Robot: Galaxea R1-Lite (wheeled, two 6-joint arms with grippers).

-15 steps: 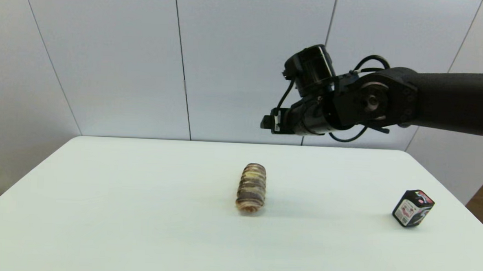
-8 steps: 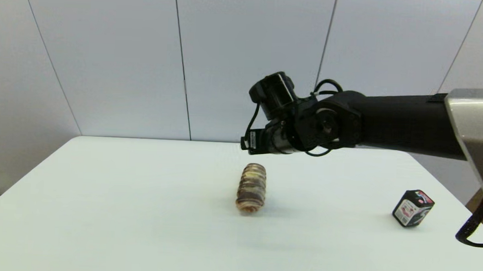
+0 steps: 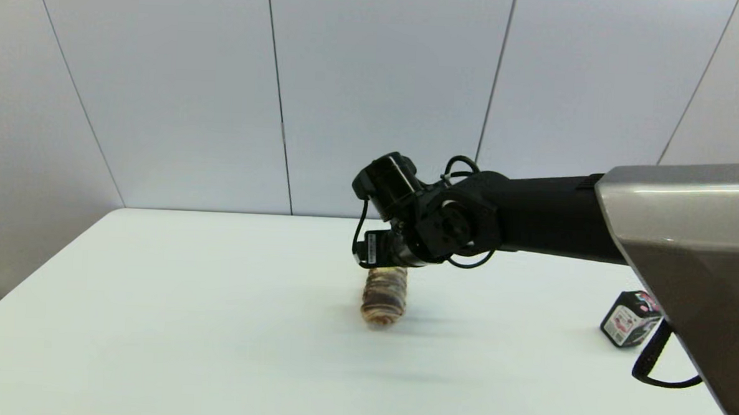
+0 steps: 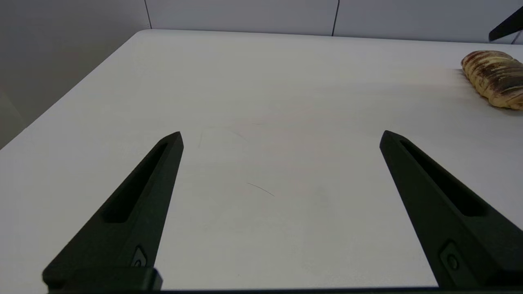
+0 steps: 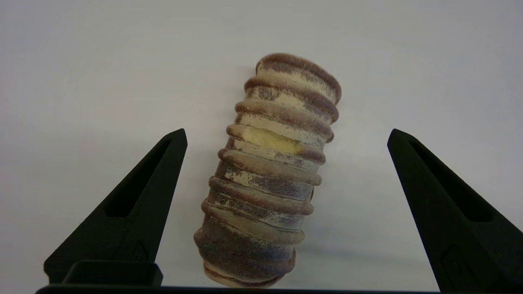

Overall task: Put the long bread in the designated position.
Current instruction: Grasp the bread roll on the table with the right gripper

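White tabletop (image 3: 152,323) carries everything. Right gripper (image 5: 286,134) hangs above the long bread (image 3: 384,298) at mid-table, fingers spread wide astride it, untouching; left gripper (image 4: 280,136) idles open, near left. Approach seems underway: next, descend and close across the ridges. Small black box (image 3: 630,319) sits far right.

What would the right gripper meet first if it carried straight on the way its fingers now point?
Most likely the long bread. The right gripper is open and points down at the loaf, which lies between its fingers without touching them. How much height remains is unclear. The table lies beneath.
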